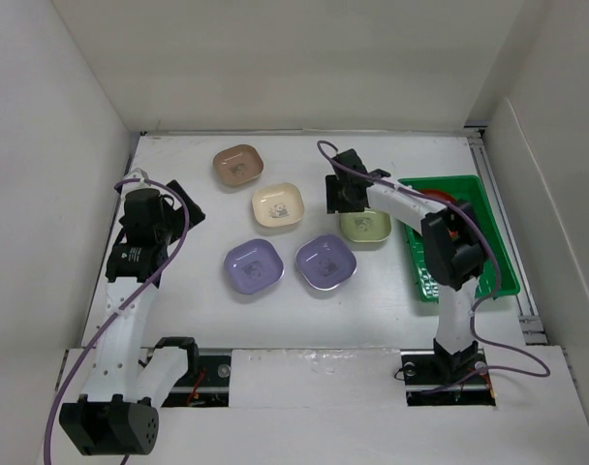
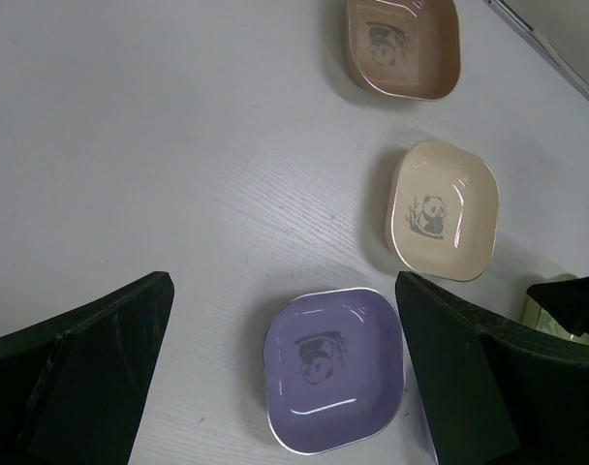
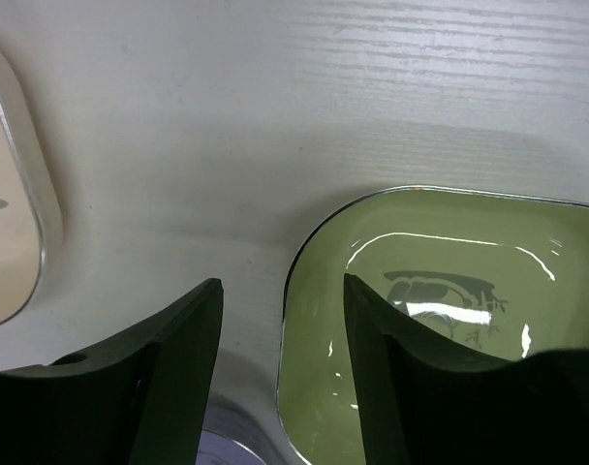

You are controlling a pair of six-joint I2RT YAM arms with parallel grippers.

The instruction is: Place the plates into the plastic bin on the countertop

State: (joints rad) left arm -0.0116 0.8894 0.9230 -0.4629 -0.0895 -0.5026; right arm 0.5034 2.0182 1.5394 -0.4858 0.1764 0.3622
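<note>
Left gripper [image 2: 282,291] hangs wide open and empty near the desk's [image 1: 198,315] left edge, close to a lavender plate [image 2: 333,368]. A tan plate [image 1: 238,165], cream plate [image 1: 277,205] and second lavender plate [image 1: 325,261] lie mid-desk. Right gripper [image 3: 283,286], part open, straddles the green plate's [image 3: 449,291] left rim. Bin [image 1: 498,242] sits at the right edge, holding something red [image 1: 456,202], probably a plate.

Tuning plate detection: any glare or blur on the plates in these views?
Right wrist: specular streaks on the sage green plate cut across its print. Left wrist: lavender plate and cream plate sharp, only thin highlights. Top external: even light, soft shadows, prints too small to read.
</note>
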